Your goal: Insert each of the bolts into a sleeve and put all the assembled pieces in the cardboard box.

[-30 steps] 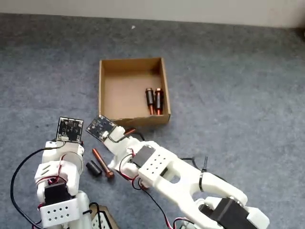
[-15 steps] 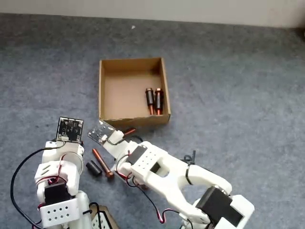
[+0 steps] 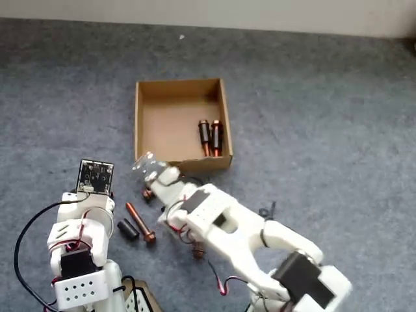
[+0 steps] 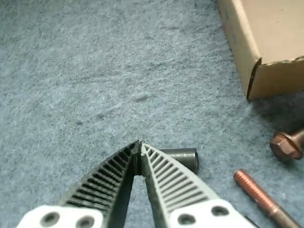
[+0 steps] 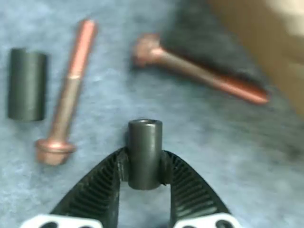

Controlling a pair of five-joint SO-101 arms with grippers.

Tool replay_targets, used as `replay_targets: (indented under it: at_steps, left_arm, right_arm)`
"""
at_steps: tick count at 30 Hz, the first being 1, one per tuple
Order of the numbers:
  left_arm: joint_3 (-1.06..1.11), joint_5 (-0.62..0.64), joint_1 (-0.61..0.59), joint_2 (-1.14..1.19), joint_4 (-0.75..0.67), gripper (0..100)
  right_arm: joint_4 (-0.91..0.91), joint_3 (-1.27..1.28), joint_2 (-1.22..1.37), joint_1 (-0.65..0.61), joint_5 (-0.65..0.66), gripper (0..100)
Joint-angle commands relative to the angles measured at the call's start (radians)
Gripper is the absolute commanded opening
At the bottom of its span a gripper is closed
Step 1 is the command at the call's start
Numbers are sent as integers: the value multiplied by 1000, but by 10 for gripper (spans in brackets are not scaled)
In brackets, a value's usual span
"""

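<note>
One black sleeve (image 5: 144, 140), pinched in my right gripper (image 5: 144, 164) over the surface (image 5: 228, 156), looks stiff, smooth and slippery, so holding it by one end keeps its bore clear for a bolt (image 5: 70, 90).

Overhead camera; wrist cameras close over sleeves

The left pincer (image 4: 139, 145) (tips together) sits beside a sleeve (image 4: 184, 157).

There is one cardboard box (image 3: 138, 123). It holds two assembled pieces, a left piece (image 3: 204, 135) and a right piece (image 3: 216, 136). Three loose bolts lie on the carpet, a near bolt, a far bolt and a bolt partly hidden under the right arm. There are two loose sleeves, a lying sleeve (image 3: 127, 229) and a held sleeve (image 5: 144, 152).
</note>
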Motion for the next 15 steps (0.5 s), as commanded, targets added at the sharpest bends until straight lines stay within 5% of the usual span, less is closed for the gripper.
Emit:
replay_targets:
  at_steps: [1,15]
  left_arm:
    - [-24,0,-8,-8,-20,7]
    - [-30,0,-8,-8,-18,7]
  right_arm:
    - [59,35,-220,81,-3,5]
    - [120,329,-786,417,-226,5]
